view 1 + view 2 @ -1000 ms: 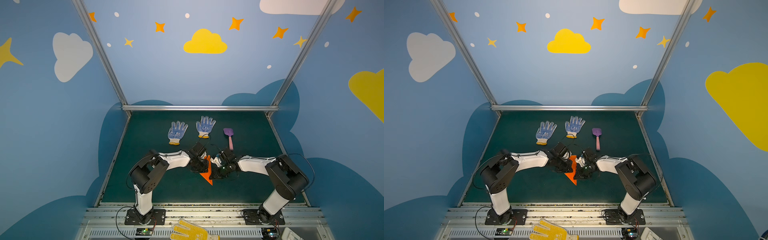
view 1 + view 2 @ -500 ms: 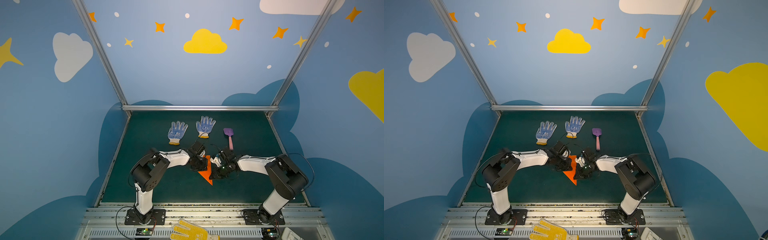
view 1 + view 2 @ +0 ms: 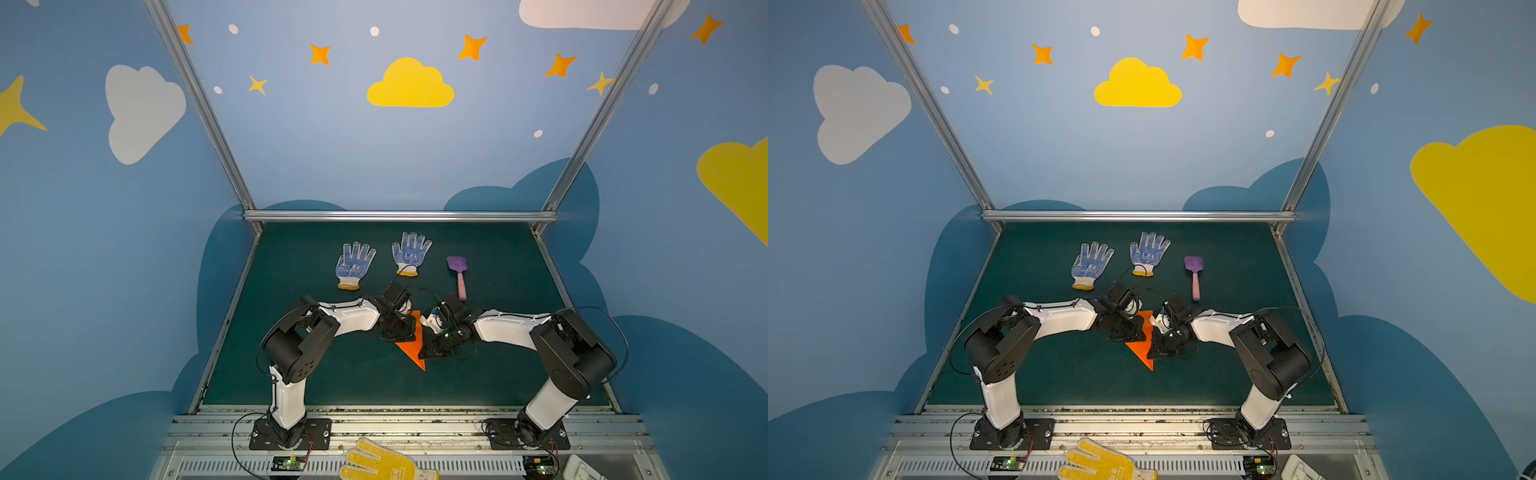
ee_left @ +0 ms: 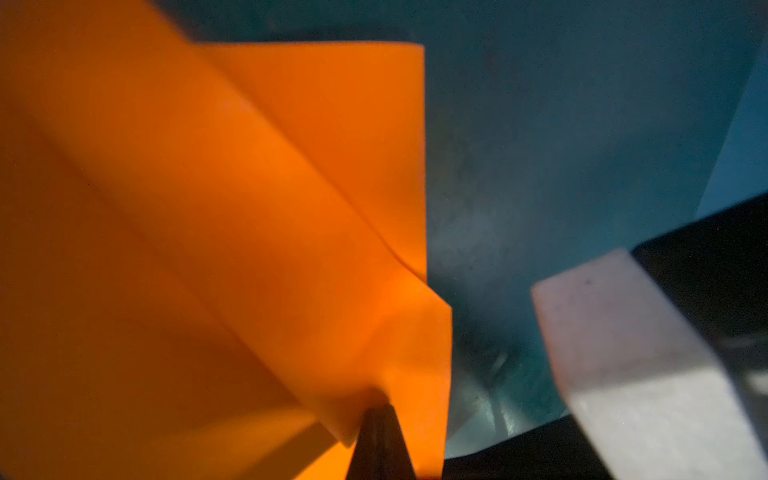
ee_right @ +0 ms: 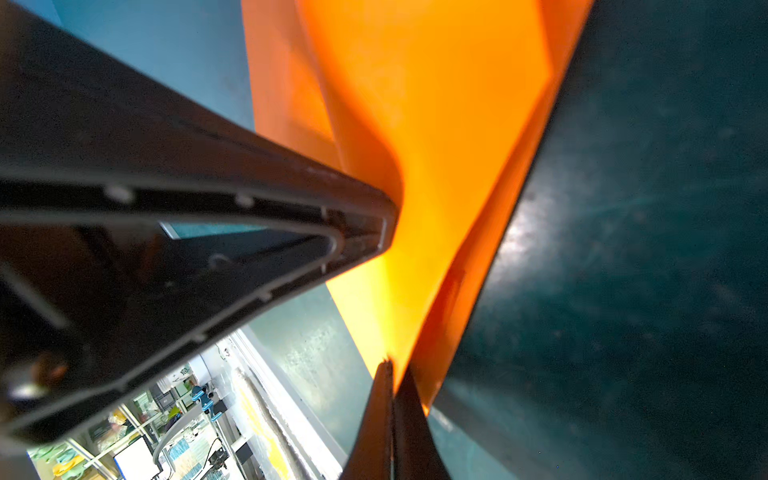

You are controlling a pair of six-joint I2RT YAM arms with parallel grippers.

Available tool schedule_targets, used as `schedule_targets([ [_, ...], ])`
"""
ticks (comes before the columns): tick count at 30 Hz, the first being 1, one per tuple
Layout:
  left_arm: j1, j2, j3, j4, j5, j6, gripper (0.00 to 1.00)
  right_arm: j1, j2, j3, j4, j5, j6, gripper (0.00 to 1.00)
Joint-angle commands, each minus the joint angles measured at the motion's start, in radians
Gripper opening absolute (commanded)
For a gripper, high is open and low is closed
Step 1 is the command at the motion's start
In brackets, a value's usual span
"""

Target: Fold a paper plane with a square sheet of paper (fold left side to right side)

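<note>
The square sheet of paper (image 3: 413, 347) (image 3: 1143, 347) is bright orange and folded into a narrow pointed shape like a paper plane, its tip towards the front of the green mat. It stands raised between both grippers at mid-table. My left gripper (image 3: 402, 329) (image 3: 1133, 328) is shut on its left side. In the left wrist view the closed fingertips (image 4: 380, 415) pinch the creased paper (image 4: 249, 208). My right gripper (image 3: 428, 352) (image 3: 1158, 351) is shut on the right edge. In the right wrist view an orange layer (image 5: 449, 124) runs into the closed jaws of that gripper (image 5: 392, 368).
Two blue-dotted gloves (image 3: 353, 266) (image 3: 410, 254) and a purple-and-pink toy shovel (image 3: 458, 275) lie behind the grippers. A yellow dotted glove (image 3: 382, 462) rests on the front frame. Blue walls close in the mat on the left, right and back.
</note>
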Motion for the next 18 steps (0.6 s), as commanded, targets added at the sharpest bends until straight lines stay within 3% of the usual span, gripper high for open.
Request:
schedule_targets([
  [1, -0.005, 0.005, 0.035, -0.005, 0.010, 0.016, 0.04, -0.001, 0.026, 0.006, -0.070, 0.040, -0.019, 0.00],
  [11, 0.022, 0.060, 0.034, -0.033, -0.042, -0.006, 0.04, -0.001, 0.015, 0.017, -0.085, 0.037, -0.026, 0.00],
  [18, 0.034, 0.060, 0.021, -0.054, -0.075, -0.024, 0.04, -0.001, -0.063, 0.060, -0.161, 0.046, -0.044, 0.22],
])
